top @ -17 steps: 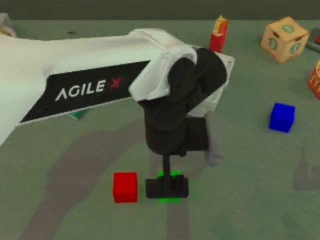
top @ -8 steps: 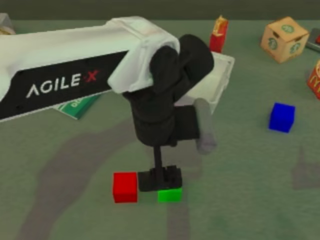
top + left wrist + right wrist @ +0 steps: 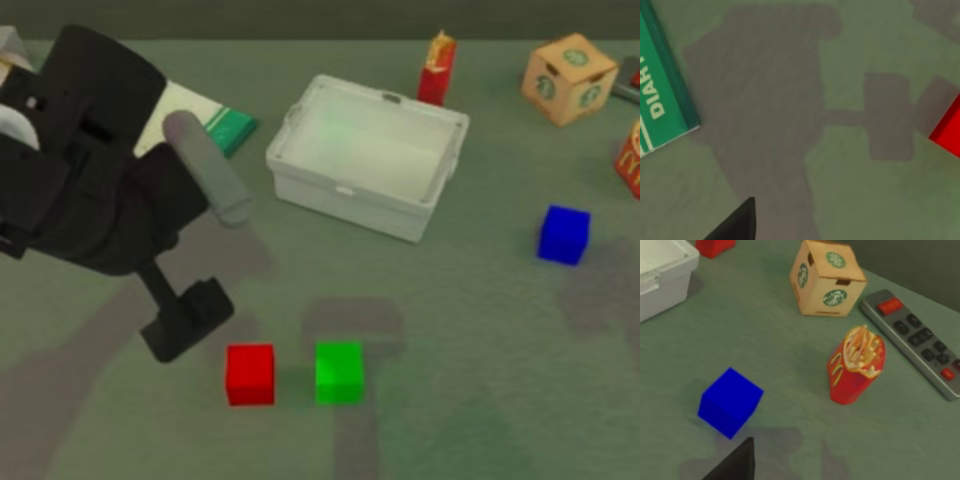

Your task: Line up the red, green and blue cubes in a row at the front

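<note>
Black and empty, my left pincer (image 3: 187,322) hangs above the tabletop (image 3: 470,400) just left of the red cube (image 3: 250,374); how wide its fingers stand I cannot tell. Red sits at the front with the green cube (image 3: 339,371) beside it, a small gap between them. Well apart to the right lies the blue cube (image 3: 564,234), in plain sight of my right wrist camera. I judge blue is next: grip it squarely, then set it right of green, matching that gap.
</note>
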Controlling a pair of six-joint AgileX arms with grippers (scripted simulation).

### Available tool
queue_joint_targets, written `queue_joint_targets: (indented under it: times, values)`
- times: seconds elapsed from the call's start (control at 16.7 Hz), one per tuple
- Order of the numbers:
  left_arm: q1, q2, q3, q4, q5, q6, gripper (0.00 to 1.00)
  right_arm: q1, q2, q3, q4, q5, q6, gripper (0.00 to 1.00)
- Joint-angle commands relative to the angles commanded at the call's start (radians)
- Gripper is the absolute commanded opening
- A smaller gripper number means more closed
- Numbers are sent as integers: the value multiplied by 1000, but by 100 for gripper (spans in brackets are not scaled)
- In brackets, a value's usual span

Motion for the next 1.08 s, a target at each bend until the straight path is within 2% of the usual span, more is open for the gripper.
queue_joint_targets:
  times: [0.3, 0.6, 0.84, 1.08]
  values:
    - [220, -532, -421, 269, -4, -186, 100, 44, 600, 440, -308, 2, -269, 100]
    - [398, -977, -772, 524, -2, -356, 100, 84, 1097, 829, -579, 3, -509, 100]
    - [491, -1208, -943, 686, 5, -456, 100, 107, 1361, 1070, -726, 5, -650, 100]
    - [536, -1335, -1017, 779, 11, -510, 100, 119, 1494, 1199, -794, 6, -721, 100]
